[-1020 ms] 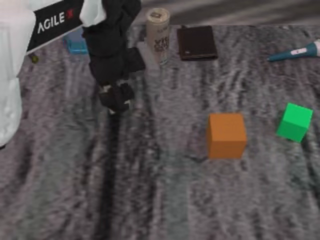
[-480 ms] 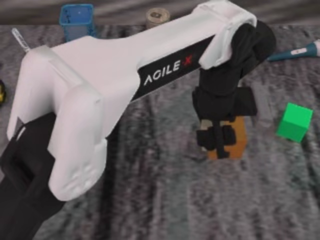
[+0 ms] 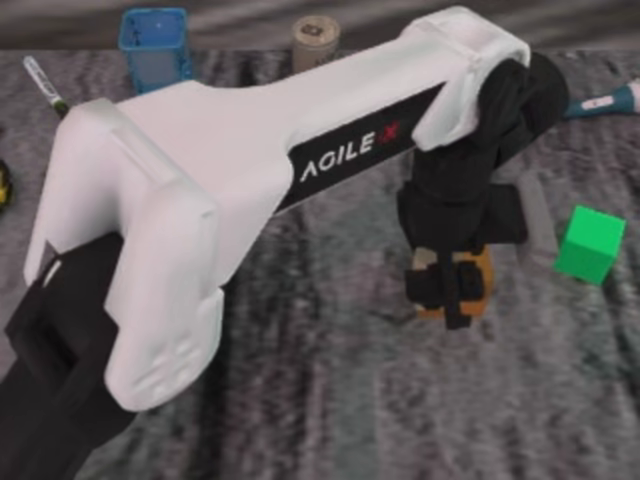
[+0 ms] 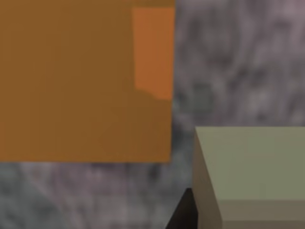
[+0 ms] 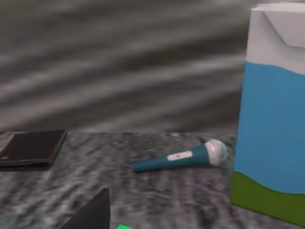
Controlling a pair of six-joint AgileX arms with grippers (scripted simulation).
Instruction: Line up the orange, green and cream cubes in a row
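Note:
The orange cube (image 3: 481, 276) sits right of the table's middle, mostly covered in the top view by my left gripper (image 3: 448, 287). In the left wrist view the orange cube (image 4: 86, 81) fills one side. The cream cube (image 4: 252, 176) is close in front of the camera with a dark finger (image 4: 185, 213) against its side. My left gripper is shut on the cream cube, just beside the orange one. The green cube (image 3: 590, 243) stands alone further right. My right arm is outside the top view.
Along the back edge stand a blue basket (image 3: 155, 42) and a tan can (image 3: 315, 35). A teal microphone (image 3: 605, 103) lies at the back right. The right wrist view shows a dark wallet (image 5: 31, 149) and a blue-and-white carton (image 5: 276, 109).
My left arm swung from the back left across to the orange cube, then edged slightly nearer the front and to the right. The orange and green cubes have not moved.

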